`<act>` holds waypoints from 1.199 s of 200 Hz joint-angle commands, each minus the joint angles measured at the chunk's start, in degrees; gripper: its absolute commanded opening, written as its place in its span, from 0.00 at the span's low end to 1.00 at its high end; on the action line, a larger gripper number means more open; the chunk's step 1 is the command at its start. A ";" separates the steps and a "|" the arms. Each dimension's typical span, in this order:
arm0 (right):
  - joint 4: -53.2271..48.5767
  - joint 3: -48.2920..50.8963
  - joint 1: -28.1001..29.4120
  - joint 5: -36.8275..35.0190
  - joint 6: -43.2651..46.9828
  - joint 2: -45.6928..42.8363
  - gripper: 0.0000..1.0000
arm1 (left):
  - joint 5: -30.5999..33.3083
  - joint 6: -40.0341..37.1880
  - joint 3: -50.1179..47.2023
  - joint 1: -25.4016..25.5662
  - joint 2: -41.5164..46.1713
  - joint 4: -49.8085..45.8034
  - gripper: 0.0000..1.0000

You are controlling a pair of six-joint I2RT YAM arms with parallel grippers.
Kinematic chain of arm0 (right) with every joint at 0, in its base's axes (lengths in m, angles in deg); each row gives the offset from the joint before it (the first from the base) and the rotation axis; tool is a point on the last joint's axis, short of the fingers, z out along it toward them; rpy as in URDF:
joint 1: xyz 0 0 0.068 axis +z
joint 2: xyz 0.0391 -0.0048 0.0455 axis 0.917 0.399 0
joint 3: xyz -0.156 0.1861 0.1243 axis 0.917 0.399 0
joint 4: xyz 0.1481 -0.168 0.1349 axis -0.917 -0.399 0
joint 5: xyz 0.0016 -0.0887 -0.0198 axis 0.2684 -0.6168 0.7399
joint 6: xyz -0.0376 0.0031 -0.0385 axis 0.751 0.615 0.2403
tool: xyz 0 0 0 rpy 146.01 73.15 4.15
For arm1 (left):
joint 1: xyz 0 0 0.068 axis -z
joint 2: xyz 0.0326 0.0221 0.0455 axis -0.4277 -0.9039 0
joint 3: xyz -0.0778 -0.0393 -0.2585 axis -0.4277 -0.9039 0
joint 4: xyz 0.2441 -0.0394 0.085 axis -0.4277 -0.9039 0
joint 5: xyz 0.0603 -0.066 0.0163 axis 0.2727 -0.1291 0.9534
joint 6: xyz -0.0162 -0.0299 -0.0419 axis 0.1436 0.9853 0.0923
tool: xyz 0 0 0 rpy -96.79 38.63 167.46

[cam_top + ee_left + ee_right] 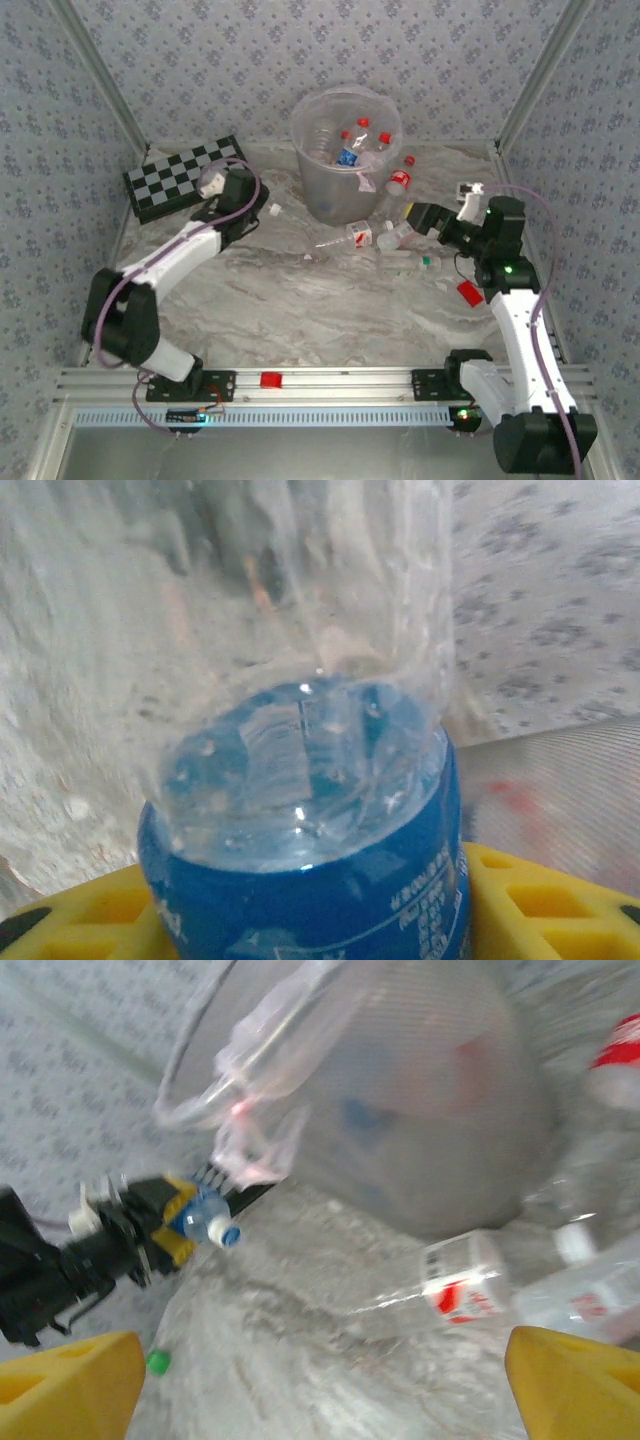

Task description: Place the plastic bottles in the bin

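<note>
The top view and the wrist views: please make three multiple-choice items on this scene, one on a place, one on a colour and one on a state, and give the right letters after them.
1. Seen from the top camera, where does the chessboard lie relative to the bin?
A. To its right
B. To its left
C. Inside it

2. What colour is the label of the bottle in the left gripper?
A. Red
B. Green
C. Blue

3. In what state is the right gripper?
A. Open, holding nothing
B. Shut on a bottle
C. Shut on a loose cap

Answers:
1 B: the board lies at the table's far left and the bin stands near the middle.
2 C: the left wrist view shows a blue band around the clear bottle.
3 A: its yellow fingers stand wide apart and grip nothing.
</note>
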 commanded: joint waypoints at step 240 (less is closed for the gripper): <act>-4.80 -39.15 28.36 0.15 8.55 36.78 0.71 | -49.97 -53.49 -5.67 13.06 15.25 0.80 0.45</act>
